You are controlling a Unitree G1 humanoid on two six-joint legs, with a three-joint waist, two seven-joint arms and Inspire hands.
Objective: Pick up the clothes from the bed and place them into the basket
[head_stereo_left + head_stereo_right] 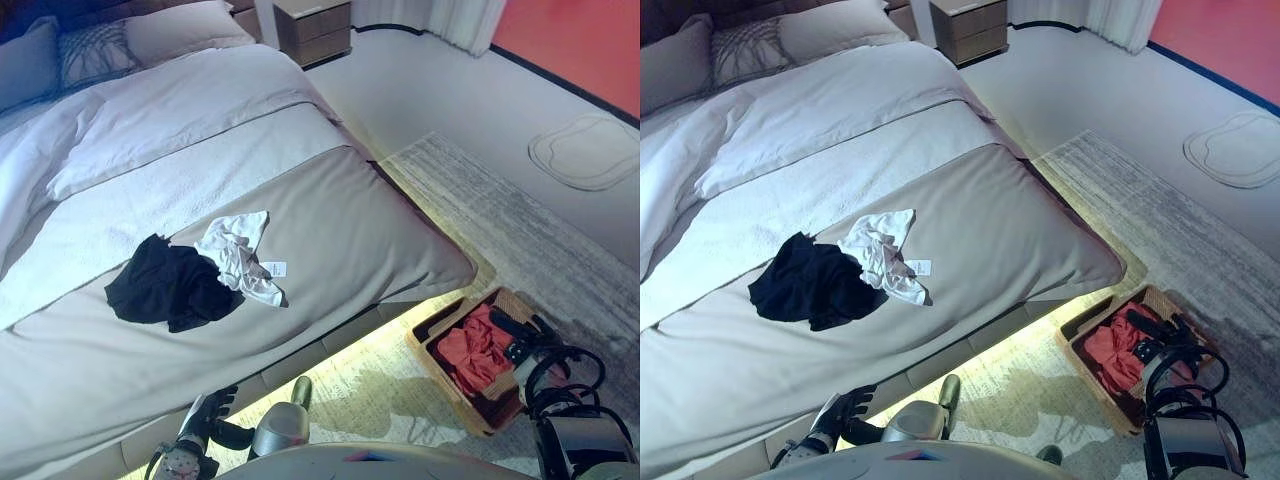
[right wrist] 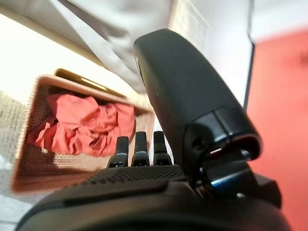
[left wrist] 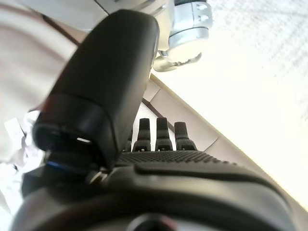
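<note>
A black garment (image 1: 172, 285) and a crumpled white garment (image 1: 240, 256) lie side by side on the grey cover at the foot of the bed (image 1: 360, 230). A woven basket (image 1: 448, 385) stands on the rug by the bed's corner with red clothing (image 1: 474, 350) in it; the right wrist view shows it too (image 2: 82, 127). My right hand (image 1: 520, 335) hangs over the basket with straight fingers (image 2: 136, 147), holding nothing. My left hand (image 1: 207, 415) hangs low beside the bed's near edge, fingers (image 3: 161, 132) straight and empty.
Pillows (image 1: 120, 45) lie at the head of the bed. A wooden nightstand (image 1: 315, 28) stands beyond it. A pale rug (image 1: 500, 220) covers the floor beside the bed, with a white oval mat (image 1: 590, 150) farther off and a red wall (image 1: 580, 40) behind.
</note>
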